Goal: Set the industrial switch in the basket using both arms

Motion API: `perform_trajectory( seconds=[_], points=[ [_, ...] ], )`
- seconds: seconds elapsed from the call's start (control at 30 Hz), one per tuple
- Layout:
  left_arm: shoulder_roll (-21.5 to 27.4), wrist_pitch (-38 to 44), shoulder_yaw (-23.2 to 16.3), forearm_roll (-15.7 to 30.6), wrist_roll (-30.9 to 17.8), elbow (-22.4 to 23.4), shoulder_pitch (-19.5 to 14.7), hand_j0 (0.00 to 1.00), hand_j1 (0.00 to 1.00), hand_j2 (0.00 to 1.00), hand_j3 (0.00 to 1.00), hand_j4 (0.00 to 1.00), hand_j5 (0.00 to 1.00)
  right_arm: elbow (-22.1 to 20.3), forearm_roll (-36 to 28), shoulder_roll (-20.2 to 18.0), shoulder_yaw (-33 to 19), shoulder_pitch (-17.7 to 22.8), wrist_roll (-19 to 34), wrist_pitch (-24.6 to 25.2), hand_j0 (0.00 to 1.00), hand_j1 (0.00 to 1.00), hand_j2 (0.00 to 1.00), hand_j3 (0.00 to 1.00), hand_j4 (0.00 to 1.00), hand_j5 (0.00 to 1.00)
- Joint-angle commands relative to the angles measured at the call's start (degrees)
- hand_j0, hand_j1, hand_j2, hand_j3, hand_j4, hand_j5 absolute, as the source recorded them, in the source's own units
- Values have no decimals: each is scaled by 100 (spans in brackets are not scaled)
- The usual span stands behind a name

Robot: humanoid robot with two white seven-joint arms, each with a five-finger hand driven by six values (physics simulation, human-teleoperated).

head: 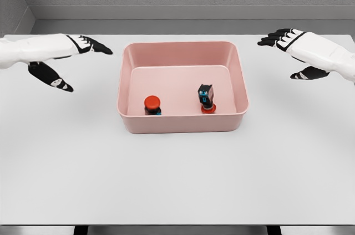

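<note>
A pink basket (182,125) stands at the middle of the white table. Two industrial switches lie inside it near its front wall. One switch (152,105) on the left stands with its red button up. The other switch (206,97) on the right is tipped over, dark body up and red button against the floor. My left hand (83,60) hovers well left of the basket, fingers spread and holding nothing. My right hand (289,52) hovers to the right of the basket, fingers also spread and bare.
The white table (177,179) stretches wide in front of the basket, ending at its front edge near the bottom of the view. A grey wall runs behind the table.
</note>
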Motion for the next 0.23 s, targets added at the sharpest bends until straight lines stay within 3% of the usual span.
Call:
perform_trajectory(
  seconds=[0.0, 0.2],
  points=[
    [64, 1, 3, 185, 2, 48, 8, 100, 100, 100, 100, 100, 100, 26, -35, -7, -4, 0, 10, 7, 100, 100, 100, 100, 100, 100],
    [55, 1, -32, 159, 2, 66, 202, 100, 100, 100, 100, 100, 100, 69, -26, 2, -4, 35, 19, 7, 100, 100, 100, 100, 100, 100]
  ],
)
